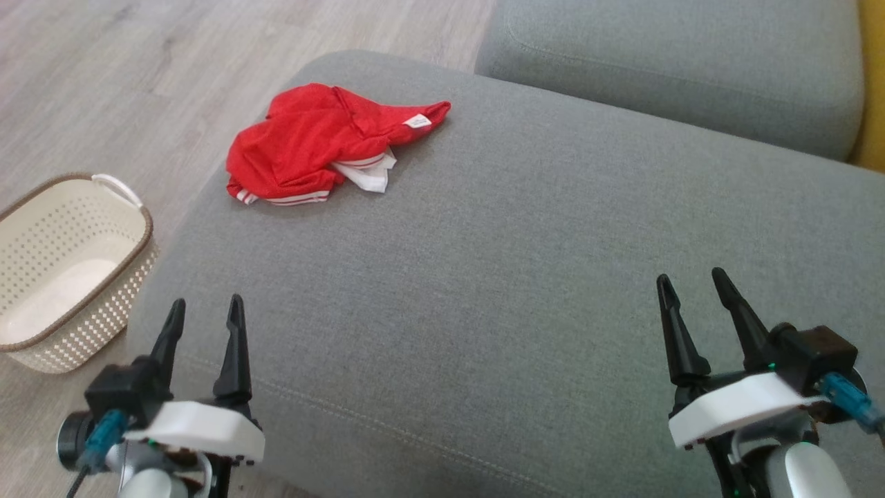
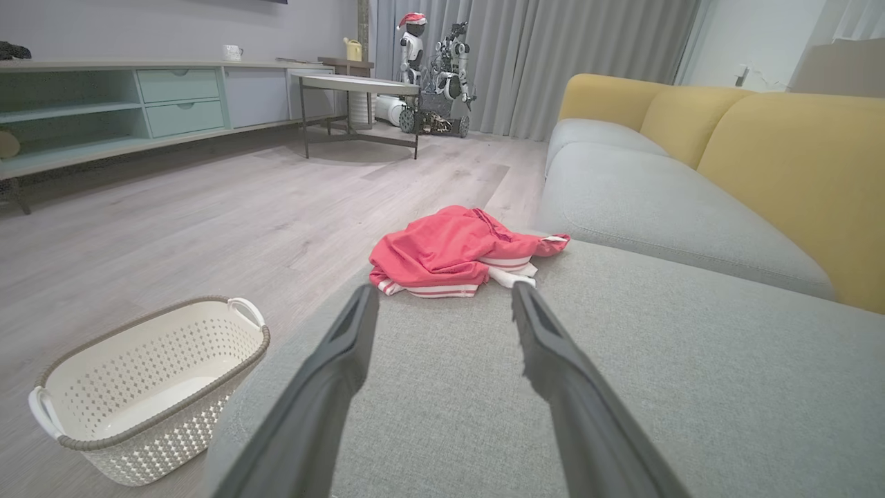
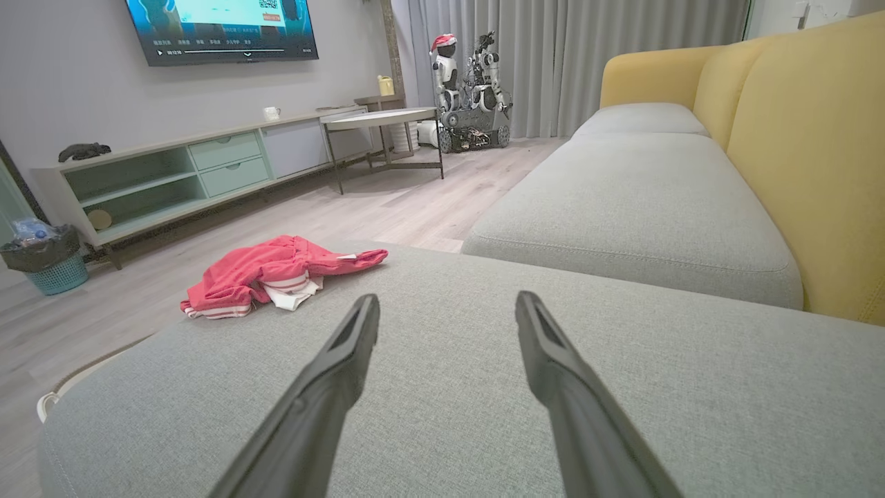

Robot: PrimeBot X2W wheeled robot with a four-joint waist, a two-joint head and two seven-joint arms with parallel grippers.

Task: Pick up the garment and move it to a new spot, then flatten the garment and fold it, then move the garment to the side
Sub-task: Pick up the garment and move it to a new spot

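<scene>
The garment is a crumpled red piece with white striped trim, lying on the far left corner of a grey sofa cushion. It also shows ahead of the fingers as the garment in the left wrist view, and off to the left as the garment in the right wrist view. My left gripper hovers open over the cushion's near left edge, well short of the cloth. My right gripper is open at the near right, far from it. Both hold nothing.
A cream perforated basket stands on the wooden floor left of the cushion. A second grey seat lies beyond, with yellow backrests at the right. A low cabinet, a table and a small robot stand across the room.
</scene>
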